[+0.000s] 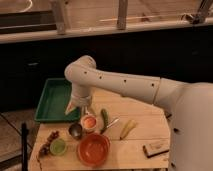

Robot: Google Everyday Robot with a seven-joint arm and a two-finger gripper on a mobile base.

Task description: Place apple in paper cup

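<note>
The paper cup (pixel 89 123) is a small pale-rimmed cup near the middle of the wooden table (pixel 142 117). Inside it is a round orange-red thing that looks like the apple (pixel 89 121). My gripper (pixel 85 110) hangs from the white arm directly above and slightly behind the cup, very close to its rim. The gripper's lower part blends with the cup's back edge, so I cannot tell whether it touches the apple.
A dark metal cup (pixel 75 130) stands just left of the paper cup. A large red bowl (pixel 93 149) is in front. A green tray (pixel 54 99) lies back left. A green vegetable (pixel 104 117), spoon (pixel 111 124), banana (pixel 127 128), green cup (pixel 58 146) and grapes (pixel 46 143) surround them.
</note>
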